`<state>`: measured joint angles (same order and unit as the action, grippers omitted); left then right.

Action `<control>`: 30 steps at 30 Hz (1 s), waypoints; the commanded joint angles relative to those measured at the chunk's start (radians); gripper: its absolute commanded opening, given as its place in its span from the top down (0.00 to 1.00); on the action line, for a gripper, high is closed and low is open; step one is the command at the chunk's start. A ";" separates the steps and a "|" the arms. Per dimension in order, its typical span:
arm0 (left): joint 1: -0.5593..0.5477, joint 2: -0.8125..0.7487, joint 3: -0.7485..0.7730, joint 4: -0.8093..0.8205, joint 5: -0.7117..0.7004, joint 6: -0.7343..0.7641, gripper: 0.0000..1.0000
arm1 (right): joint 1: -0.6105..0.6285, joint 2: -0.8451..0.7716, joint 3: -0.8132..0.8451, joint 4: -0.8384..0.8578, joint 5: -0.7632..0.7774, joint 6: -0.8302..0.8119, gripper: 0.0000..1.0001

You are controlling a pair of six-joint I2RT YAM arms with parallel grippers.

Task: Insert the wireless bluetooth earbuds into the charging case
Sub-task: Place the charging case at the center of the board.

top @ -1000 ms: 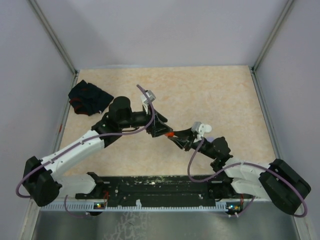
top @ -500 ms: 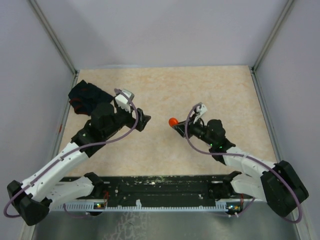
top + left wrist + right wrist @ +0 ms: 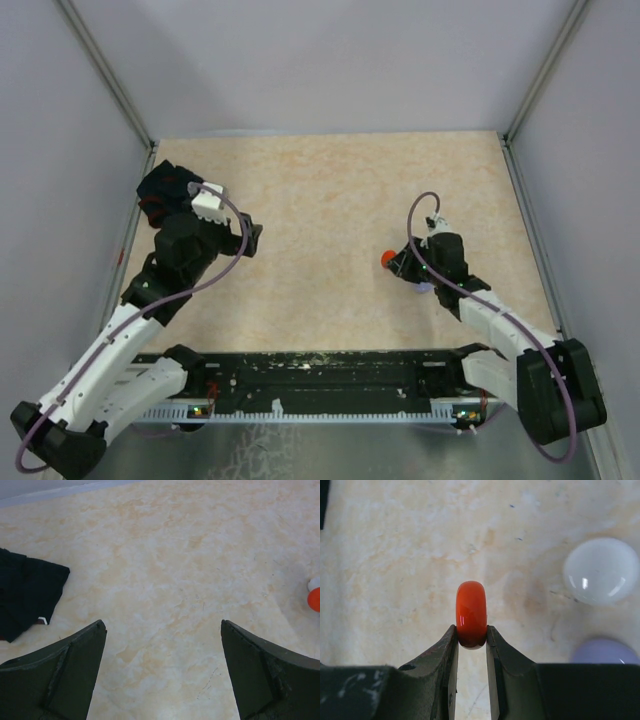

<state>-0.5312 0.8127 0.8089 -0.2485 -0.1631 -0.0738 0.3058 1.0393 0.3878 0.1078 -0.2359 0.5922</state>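
One red round case [image 3: 471, 605] is pinched flat-side to flat-side in my right pincer [image 3: 471, 636], near right. Smooth, light, likely slippery, so I grip there. Left pincer [image 3: 162, 625] is spread wide, empty. No earbuds seen.

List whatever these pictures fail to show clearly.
- Red-orange rounded disc: in the right wrist view it is seen edge-on. Its bottom is pinched between the fingers of the right gripper, so no seam or lid shows.
- Pale purple round disc: in the same view, its lower part is hidden by the gripper body.
- Black cloth: cut off by the left edge of the left wrist view.
- Earbuds: none discernible in any view.
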 commanded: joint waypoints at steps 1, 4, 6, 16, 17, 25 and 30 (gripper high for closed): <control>0.071 -0.047 -0.040 -0.006 0.051 -0.020 0.00 | -0.056 -0.024 0.033 -0.143 0.077 0.041 1.00; 0.137 -0.066 -0.069 0.003 0.090 -0.027 0.00 | -0.062 -0.024 0.039 -0.204 0.144 0.031 1.00; 0.173 -0.075 -0.080 0.007 0.113 -0.033 0.00 | -0.062 -0.024 0.038 -0.230 0.166 0.024 1.00; 0.267 -0.117 -0.119 0.032 0.227 -0.052 0.00 | -0.062 0.000 0.047 -0.261 0.203 -0.023 0.73; 0.269 -0.120 -0.121 0.032 0.232 -0.053 0.00 | -0.062 -0.001 0.048 -0.259 0.197 -0.026 0.71; 0.272 -0.176 -0.152 0.055 0.249 -0.061 0.00 | -0.062 -0.040 0.096 -0.281 0.178 -0.075 0.55; 0.272 -0.219 -0.166 0.046 0.273 -0.090 0.00 | -0.062 -0.063 0.151 -0.365 0.193 -0.109 0.45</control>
<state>-0.2661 0.6300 0.6518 -0.2268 0.0723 -0.1352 0.2478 1.0203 0.4614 -0.2115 -0.0551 0.5278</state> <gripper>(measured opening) 0.998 0.507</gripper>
